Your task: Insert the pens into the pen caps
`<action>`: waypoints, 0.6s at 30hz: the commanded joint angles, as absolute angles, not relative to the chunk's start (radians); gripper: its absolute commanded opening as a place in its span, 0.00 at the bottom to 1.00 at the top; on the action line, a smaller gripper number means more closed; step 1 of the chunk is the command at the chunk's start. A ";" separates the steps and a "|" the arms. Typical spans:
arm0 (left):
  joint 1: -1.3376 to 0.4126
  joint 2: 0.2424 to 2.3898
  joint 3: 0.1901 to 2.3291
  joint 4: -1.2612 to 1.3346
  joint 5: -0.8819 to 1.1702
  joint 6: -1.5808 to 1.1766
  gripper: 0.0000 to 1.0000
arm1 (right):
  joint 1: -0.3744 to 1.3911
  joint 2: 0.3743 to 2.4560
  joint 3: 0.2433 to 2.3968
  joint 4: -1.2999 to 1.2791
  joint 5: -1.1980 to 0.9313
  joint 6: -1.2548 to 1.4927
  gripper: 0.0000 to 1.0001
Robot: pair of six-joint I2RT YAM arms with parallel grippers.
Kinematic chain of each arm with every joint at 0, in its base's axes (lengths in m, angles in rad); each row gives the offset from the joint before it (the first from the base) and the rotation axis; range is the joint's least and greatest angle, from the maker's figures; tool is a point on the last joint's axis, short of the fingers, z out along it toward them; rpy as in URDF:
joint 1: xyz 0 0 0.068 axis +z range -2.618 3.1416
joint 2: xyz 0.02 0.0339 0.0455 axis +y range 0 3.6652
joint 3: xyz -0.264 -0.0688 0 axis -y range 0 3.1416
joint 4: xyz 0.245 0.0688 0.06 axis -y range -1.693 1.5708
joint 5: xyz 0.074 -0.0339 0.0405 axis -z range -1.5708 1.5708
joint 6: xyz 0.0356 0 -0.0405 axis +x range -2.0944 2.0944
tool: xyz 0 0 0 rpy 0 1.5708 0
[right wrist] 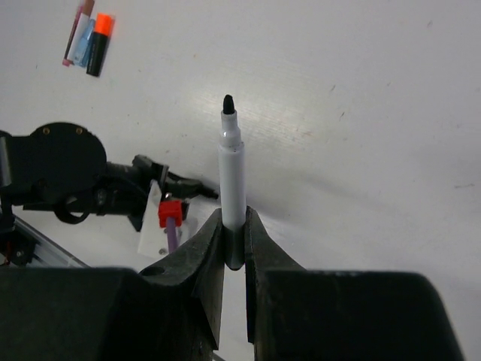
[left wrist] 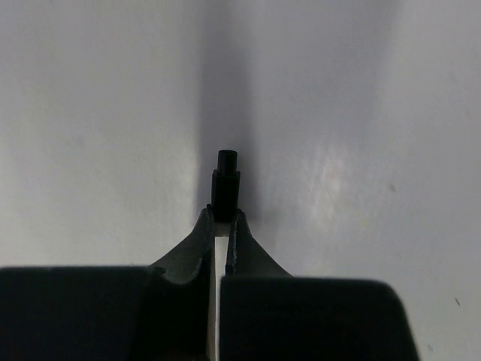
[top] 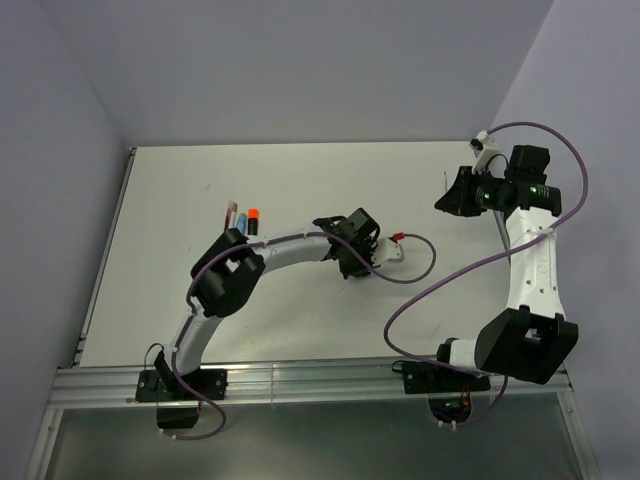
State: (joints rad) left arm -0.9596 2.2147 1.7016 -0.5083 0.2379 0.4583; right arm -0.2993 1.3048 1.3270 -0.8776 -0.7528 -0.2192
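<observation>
Right gripper tight around white pen

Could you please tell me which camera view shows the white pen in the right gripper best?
The right wrist view: the white pen sits clamped in the right gripper, black tip bare. The top view shows it too small to judge; the left wrist view misses it.

— From my desk, what do you see besides the job?
— I see a flat white matte tabletop, pale lilac walls meeting behind it, and a silver aluminium rail along its near edge.
</observation>
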 commanded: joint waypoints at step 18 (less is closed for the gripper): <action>-0.811 1.140 0.970 -0.155 0.109 1.027 0.00 | 0.078 1.477 1.523 -1.196 -0.959 -0.468 0.00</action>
